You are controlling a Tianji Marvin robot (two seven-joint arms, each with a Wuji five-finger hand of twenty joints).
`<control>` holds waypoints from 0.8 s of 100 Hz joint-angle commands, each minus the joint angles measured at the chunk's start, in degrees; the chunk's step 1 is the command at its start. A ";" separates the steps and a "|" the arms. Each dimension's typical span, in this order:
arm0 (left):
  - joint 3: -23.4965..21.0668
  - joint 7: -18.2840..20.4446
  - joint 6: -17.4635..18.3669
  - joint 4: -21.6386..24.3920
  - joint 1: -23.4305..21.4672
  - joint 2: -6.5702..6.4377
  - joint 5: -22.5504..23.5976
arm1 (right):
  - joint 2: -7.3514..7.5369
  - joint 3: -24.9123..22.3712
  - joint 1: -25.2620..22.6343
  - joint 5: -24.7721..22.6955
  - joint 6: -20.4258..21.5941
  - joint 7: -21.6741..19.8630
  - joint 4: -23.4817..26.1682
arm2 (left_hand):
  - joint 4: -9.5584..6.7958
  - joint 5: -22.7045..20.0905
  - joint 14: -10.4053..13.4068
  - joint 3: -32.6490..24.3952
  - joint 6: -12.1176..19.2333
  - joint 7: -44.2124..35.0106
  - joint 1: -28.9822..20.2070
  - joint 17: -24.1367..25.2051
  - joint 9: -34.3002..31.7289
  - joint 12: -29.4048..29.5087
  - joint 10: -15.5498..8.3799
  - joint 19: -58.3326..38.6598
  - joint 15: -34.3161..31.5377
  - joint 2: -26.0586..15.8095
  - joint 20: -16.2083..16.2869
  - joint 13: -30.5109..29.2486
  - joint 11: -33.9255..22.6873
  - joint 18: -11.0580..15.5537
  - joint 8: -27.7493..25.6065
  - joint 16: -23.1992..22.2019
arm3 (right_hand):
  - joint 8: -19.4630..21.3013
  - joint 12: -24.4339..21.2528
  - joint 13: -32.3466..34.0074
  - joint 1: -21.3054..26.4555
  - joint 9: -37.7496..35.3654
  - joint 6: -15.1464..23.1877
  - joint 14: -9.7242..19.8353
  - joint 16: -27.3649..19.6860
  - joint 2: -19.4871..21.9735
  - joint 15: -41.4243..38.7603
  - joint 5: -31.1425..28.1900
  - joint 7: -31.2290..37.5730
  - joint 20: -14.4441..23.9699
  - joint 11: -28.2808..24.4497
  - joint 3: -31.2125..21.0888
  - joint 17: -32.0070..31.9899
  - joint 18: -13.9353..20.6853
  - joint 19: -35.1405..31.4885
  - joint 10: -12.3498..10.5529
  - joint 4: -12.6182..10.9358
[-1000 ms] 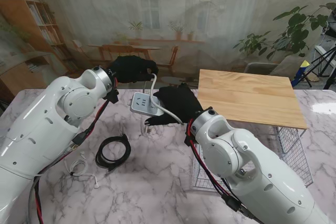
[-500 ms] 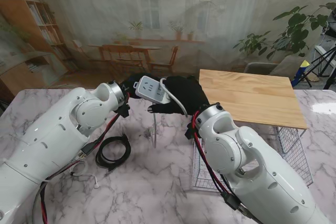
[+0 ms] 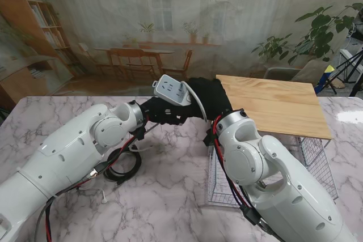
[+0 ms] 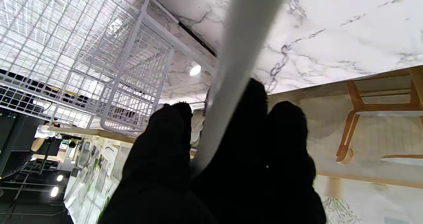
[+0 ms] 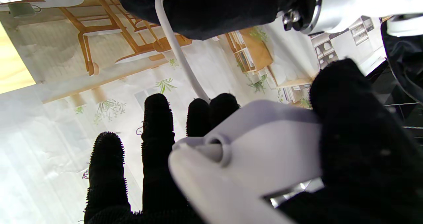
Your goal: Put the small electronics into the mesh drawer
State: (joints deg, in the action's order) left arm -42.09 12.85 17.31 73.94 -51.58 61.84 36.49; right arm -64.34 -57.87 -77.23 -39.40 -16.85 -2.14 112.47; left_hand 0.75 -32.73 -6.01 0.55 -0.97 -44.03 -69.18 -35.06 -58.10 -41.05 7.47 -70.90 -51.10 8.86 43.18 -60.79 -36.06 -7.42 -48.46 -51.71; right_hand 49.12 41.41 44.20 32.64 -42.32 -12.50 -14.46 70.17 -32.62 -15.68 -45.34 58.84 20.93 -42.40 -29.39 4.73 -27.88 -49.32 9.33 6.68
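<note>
Stand view shows my right hand (image 3: 211, 101) grasping the power strip (image 3: 171, 89) and my left hand (image 3: 159, 111) clenching its cable (image 4: 228, 85); I should carry both level toward the mesh drawer (image 3: 317, 162) at 4 o'clock.

Printed backdrop (image 3: 170, 15) (chairs, shelves) behind marble table (image 3: 164, 208)

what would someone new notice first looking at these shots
Most striking is the white power strip held up off the table in the middle, the black-gloved right hand gripping its body and the left hand closed on its white cord. To the right, the wire mesh drawer sits under a wooden board.
</note>
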 commanded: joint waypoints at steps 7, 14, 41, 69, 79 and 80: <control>-0.67 0.55 0.88 0.48 -1.66 0.03 0.75 | -0.24 -0.61 0.01 -0.23 -0.52 0.25 0.69 | -1.30 1.07 -2.64 -1.22 -1.81 6.29 -0.18 4.94 3.96 6.67 0.15 4.67 9.78 -2.07 -1.57 5.10 7.54 1.29 7.22 3.84 | 0.66 0.48 1.06 8.30 -0.31 7.47 -0.02 1.06 12.79 -3.53 -7.06 2.77 -0.16 -1.30 -21.67 -0.38 -0.25 0.14 -1.38 -1.00; -2.17 0.77 1.13 1.37 -2.84 -0.21 0.87 | -0.20 -0.74 -0.10 -0.43 -0.54 0.17 0.74 | -1.87 2.87 -2.52 -1.43 -4.13 13.54 4.63 8.05 8.20 12.56 1.30 7.98 16.12 -1.17 -3.23 8.37 12.96 0.34 11.25 6.85 | 0.67 0.47 1.07 8.31 -0.27 7.48 -0.06 1.06 12.87 -3.52 -7.04 2.74 -0.15 -1.27 -21.60 -0.38 -0.24 0.16 -1.36 -1.00; -9.90 2.04 2.80 4.28 -7.28 -1.54 3.90 | -0.11 -1.01 -0.15 -1.08 -0.46 -0.01 0.95 | -2.03 6.36 -5.66 -0.47 -6.84 28.11 10.92 14.22 24.26 25.57 5.13 16.80 27.98 -1.56 -9.78 17.26 25.03 -3.25 20.79 15.87 | 0.69 0.53 1.11 8.32 -0.33 7.75 0.02 1.06 12.81 -3.50 -6.90 2.63 -0.06 -1.32 -21.40 -0.33 -0.19 0.14 -1.43 -1.09; -13.75 4.47 -1.26 5.83 -10.40 -1.41 -2.13 | -0.18 -0.26 0.73 -0.85 -0.98 -0.18 0.36 | -1.55 10.97 -6.31 -0.03 -16.73 37.92 14.37 12.89 25.56 28.88 9.29 15.08 26.44 -0.15 -10.22 15.84 25.44 -2.05 28.17 16.93 | 0.63 0.56 1.10 8.35 -0.30 7.75 0.02 1.07 12.79 -3.49 -6.87 2.59 -0.03 -1.30 -21.36 -0.44 -0.25 0.28 -1.49 -1.11; -14.22 4.51 -1.78 5.83 -10.60 -1.36 -2.58 | -0.15 -0.31 0.71 -0.93 -1.06 -0.28 0.40 | -1.56 9.99 -5.97 -0.44 -17.39 37.08 14.12 12.38 25.78 29.19 9.54 15.21 26.58 0.41 -10.43 15.43 24.85 -1.40 28.05 17.25 | 0.60 0.54 1.05 8.33 -0.22 7.74 0.06 1.07 12.86 -3.47 -6.90 2.58 0.00 -1.24 -21.33 -0.45 -0.33 0.32 -1.34 -1.11; -14.28 4.51 -1.80 5.84 -10.62 -1.36 -2.57 | -0.14 -0.33 0.69 -0.96 -1.06 -0.29 0.41 | -1.63 9.61 -5.86 -0.68 -17.27 36.85 13.67 12.22 25.54 29.17 9.48 15.15 26.52 0.40 -10.43 15.26 24.71 -1.37 27.95 17.25 | 0.60 0.55 1.04 8.36 -0.23 7.74 -0.02 1.07 12.85 -3.47 -6.90 2.58 0.00 -1.25 -21.33 -0.45 -0.33 0.32 -1.39 -1.12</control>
State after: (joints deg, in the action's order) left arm -56.07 16.84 15.28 80.17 -62.13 60.42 33.87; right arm -64.34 -58.01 -76.61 -40.22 -17.61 -2.32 112.74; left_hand 0.01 -23.33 -11.54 0.00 -16.71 -7.11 -55.76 -22.15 -34.09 -12.81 16.09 -54.91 -24.36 8.54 33.39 -44.22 -11.08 -9.64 -20.77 -35.22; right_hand 49.12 41.43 44.19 32.64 -42.32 -12.50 -14.46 70.19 -32.62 -15.68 -45.34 58.84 20.93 -42.40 -29.42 4.73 -27.88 -49.32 9.34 6.68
